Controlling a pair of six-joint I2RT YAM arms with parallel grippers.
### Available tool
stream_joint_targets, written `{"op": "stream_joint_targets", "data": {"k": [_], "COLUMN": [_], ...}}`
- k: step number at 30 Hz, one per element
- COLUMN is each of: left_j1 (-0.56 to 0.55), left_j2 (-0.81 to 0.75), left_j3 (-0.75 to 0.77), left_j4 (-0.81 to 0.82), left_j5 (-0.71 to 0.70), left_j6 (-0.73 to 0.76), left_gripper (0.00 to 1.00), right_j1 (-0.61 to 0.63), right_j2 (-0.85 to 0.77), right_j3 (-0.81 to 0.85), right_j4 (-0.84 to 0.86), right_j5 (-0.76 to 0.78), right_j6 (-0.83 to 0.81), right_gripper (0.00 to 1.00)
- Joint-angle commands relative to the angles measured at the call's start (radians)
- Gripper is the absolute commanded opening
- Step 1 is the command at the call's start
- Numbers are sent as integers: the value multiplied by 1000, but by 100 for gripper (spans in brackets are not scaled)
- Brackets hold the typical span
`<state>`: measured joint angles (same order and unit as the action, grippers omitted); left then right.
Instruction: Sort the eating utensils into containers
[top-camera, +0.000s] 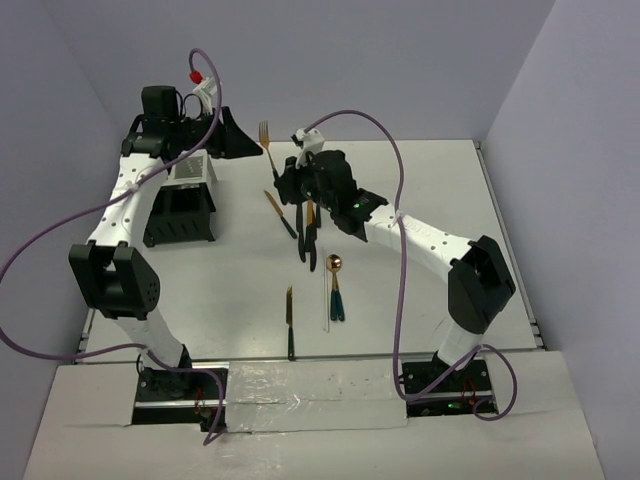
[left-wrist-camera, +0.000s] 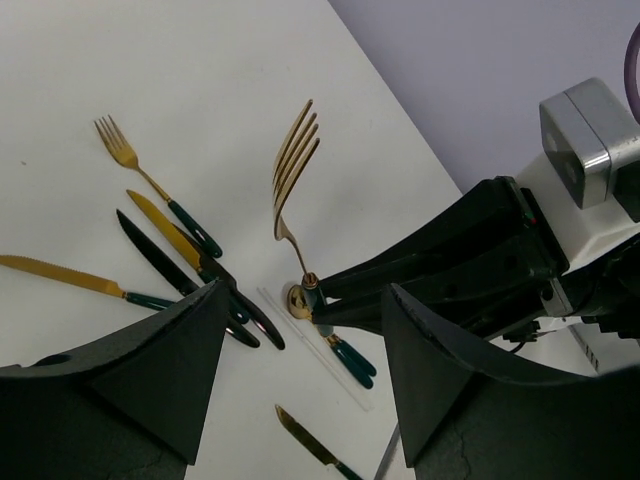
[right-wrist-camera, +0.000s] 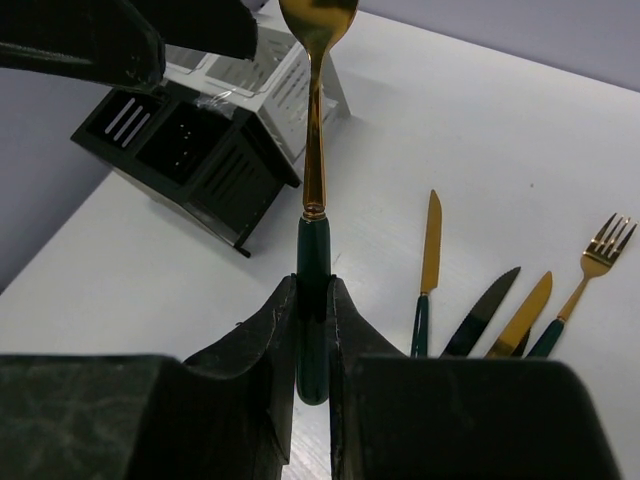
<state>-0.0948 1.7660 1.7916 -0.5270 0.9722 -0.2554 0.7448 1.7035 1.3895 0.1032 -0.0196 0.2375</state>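
Note:
My right gripper is shut on the dark green handle of a gold-headed fork and holds it off the table, head pointing away. In the top view this fork points from my right gripper toward my left gripper, which is open and empty just left of the tines. In the left wrist view the fork stands between my open left gripper's fingers. The black caddy stands at the left, below my left gripper, and also shows in the right wrist view.
Loose utensils lie mid-table: a gold knife, a dark knife, a spoon, a thin white stick and a knife. The left wrist view shows another fork and a serrated knife. Grey walls enclose the table.

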Motion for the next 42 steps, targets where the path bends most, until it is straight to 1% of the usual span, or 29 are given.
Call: {"op": "stream_joint_targets", "data": {"k": [1,4,5,6,10,12,13,15,18,20,21,24,25,27,28,32,33,34,35,36,38,39,40,41,42], "left_j1": [-35,-49,-51,-54,-69,-77,-79,-82,-88,-95,-97,-102,-102,-102,-102,-102,-100,-99,-91,-85,-50,-30,-10,36,59], "left_j2": [-16,-14,-17,-19,-20,-20,-20,-20,-23,-23,-20,-19,-17,-16,-16,-16,-13,-14,-14,-17,-20,-25,-28,-39,-45], "left_j3": [-12,-61,-73,-83,-98,-97,-98,-101,-118,-123,-124,-120,-118,-112,-112,-98,-94,-90,-86,-84,-84,-87,-90,-100,-104], "left_j4": [42,97,137,148,144,143,142,144,145,144,142,144,145,145,144,131,127,121,119,120,131,136,140,142,139], "left_j5": [26,-6,-16,-41,-67,-81,-86,-89,-87,-86,-84,-89,-89,-86,-86,-128,-142,-156,-170,-194,-210,-216,-222,-233,-269], "left_j6": [-39,-87,-114,-119,-96,-91,-90,-90,-91,-90,-88,-90,-91,-90,-91,-78,-62,-53,-44,-32,-25,-27,-27,-6,13], "left_gripper": [72,70,66,65,65,61,61,57,45,40,38,26,17,10,0,0,0,0,0,0,0,0,0,0,0], "right_j1": [19,27,30,30,31,33,33,33,33,33,33,33,33,33,33,31,30,27,27,25,24,22,24,24,24], "right_j2": [5,-4,-8,-18,-19,-21,-22,-25,-19,-7,-4,10,11,12,12,21,25,39,47,53,67,68,67,62,59], "right_j3": [66,54,40,34,43,42,40,39,43,55,60,74,78,78,75,78,88,97,103,120,128,128,123,118,105], "right_j4": [41,58,65,72,63,70,72,76,70,64,58,53,53,55,56,46,33,21,10,-12,-28,-33,-30,-20,-16], "right_j5": [-16,-16,-10,-8,3,6,6,6,16,18,18,18,18,18,18,15,6,-5,-14,-19,-26,-25,-23,-23,-22], "right_j6": [-3,-1,-3,0,9,14,16,19,14,10,5,5,5,3,3,6,8,13,22,26,39,42,43,45,45], "right_gripper": [0,0,0,0,0,0,0,0,0,0,0,0,0,0,0,0,2,11,24,49,65,75,77,77,78]}}
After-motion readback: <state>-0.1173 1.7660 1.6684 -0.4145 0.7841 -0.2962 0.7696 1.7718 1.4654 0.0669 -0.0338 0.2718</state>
